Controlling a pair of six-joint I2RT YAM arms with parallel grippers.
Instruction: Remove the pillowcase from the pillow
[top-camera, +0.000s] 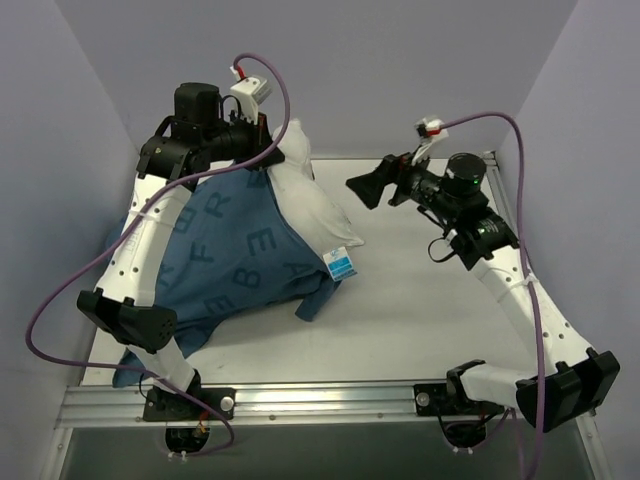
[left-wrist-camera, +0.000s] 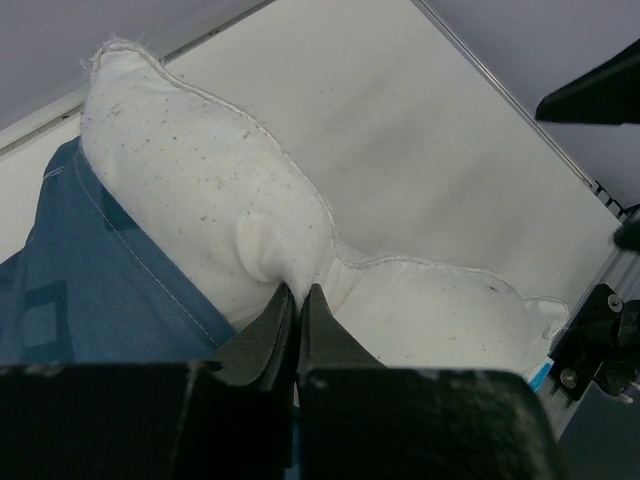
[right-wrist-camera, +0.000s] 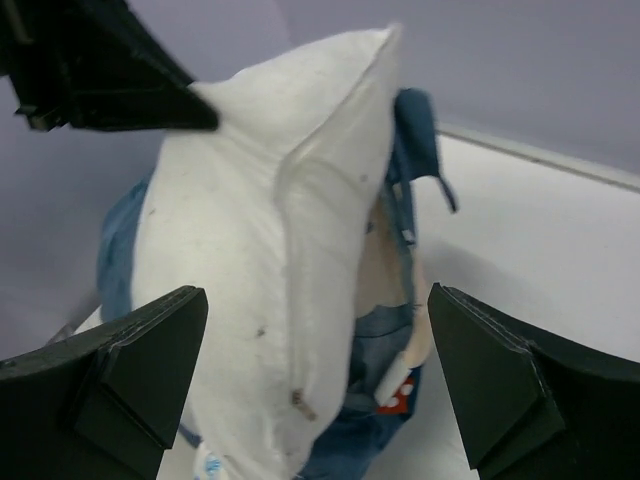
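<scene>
Left wrist view only: left gripper (left-wrist-camera: 298, 300) pinched tight on the pillow (left-wrist-camera: 230, 190) edge seam. Right wrist view: right gripper (right-wrist-camera: 318, 300) spread wide, empty, facing the pillow's bare end. Top view: pillowcase (top-camera: 225, 250) covers the pillow's left part, on the left half of the white table (top-camera: 430, 320). The bare pillow runs from the left gripper to the tag (top-camera: 341, 263) corner mid-table. Lilac walls (top-camera: 400, 60).

Dark blue pillowcase (top-camera: 235, 255) printed with darker blue capital letters. Plain white pillow (top-camera: 305, 200), flecked with tiny dark specks, with a blue-and-white tag (top-camera: 341, 263) at one corner. White worktop (top-camera: 420, 300). The left arm (top-camera: 150, 240) and right arm (top-camera: 520, 290) are white and black, trailing purple cables (top-camera: 60, 290). Pale lilac-grey walls (top-camera: 400, 60).
</scene>
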